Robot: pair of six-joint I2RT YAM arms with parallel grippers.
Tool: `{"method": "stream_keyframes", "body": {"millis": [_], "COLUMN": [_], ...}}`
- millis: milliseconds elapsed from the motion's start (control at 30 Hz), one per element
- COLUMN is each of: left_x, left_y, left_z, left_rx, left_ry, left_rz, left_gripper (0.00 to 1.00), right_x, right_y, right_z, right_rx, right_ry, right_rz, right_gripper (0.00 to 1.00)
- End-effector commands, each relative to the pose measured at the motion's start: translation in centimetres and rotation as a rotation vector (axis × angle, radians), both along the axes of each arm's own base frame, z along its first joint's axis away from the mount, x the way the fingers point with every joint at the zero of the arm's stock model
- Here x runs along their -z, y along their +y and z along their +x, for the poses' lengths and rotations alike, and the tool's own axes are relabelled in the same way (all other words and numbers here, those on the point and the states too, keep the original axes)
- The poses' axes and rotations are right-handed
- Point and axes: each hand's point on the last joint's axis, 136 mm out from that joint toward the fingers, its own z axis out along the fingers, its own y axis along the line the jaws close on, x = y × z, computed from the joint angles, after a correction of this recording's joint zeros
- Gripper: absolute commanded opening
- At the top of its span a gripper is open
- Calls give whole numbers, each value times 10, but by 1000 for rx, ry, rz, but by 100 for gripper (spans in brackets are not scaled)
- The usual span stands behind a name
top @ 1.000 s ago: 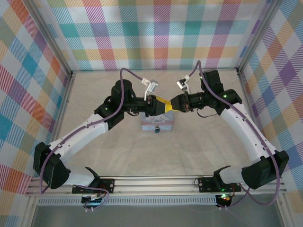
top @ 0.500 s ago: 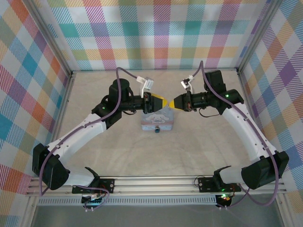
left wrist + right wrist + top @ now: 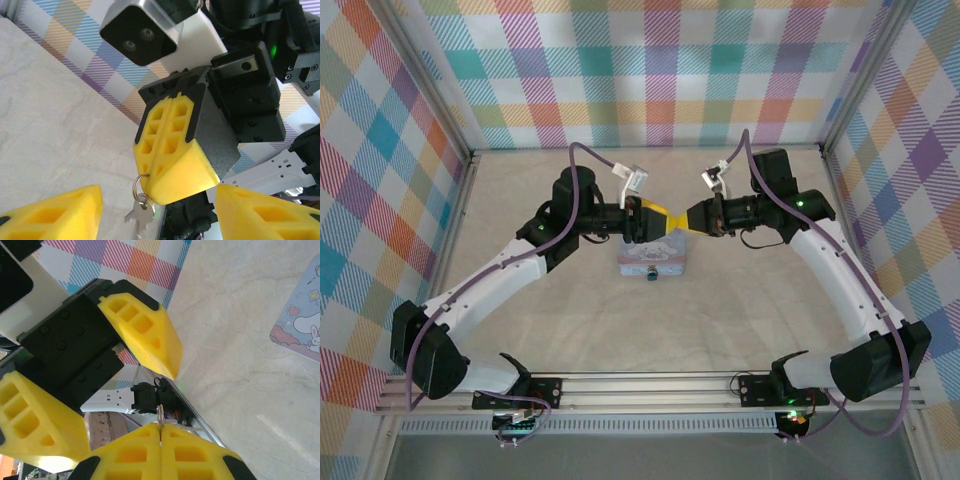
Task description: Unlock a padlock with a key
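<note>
My right gripper [image 3: 689, 220] is shut on a thin metal ring [image 3: 139, 182], and the small silver key [image 3: 142, 212] hangs from that ring below its yellow fingertips. In the right wrist view the ring [image 3: 160, 416] sticks up from the closed seam of the right gripper [image 3: 160, 427]. My left gripper [image 3: 665, 217] faces it tip to tip. It stands open, and its yellow fingers [image 3: 60, 212] flank the right gripper's tips without touching the key. Both hover above a pastel-blue cartoon box [image 3: 650, 256]. The small dark padlock [image 3: 652, 272] sits at that box's near edge.
The box's lid corner shows at the right of the right wrist view [image 3: 300, 325]. The marbled beige table [image 3: 650, 330] is bounded by plaid walls [image 3: 650, 70] on three sides. An aluminium rail [image 3: 650, 385] with the arm bases runs along the near edge.
My left gripper's jaws have spread apart and it has backed slightly away from the right gripper. The right gripper stays shut on the ring and has barely moved.
</note>
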Motion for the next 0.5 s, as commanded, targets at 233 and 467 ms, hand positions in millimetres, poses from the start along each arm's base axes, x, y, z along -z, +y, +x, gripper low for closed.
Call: {"method": "stream_keyframes", "body": {"millis": [233,467], "left_x": [-8,-7], "left_y": [-18,-17], "left_z": [-9,-12], "left_rx": [95,99], "left_ry": [-9,-11], "left_rz": [-25,-16], "left_gripper": [56,41], "right_x": [-4,-3], "right_y": [0,0], "right_z": [-9,-8], "right_rx": [-26,-25], "right_ry": [-6,-8], "right_rz": [22,17], "right_gripper": [0,0]}}
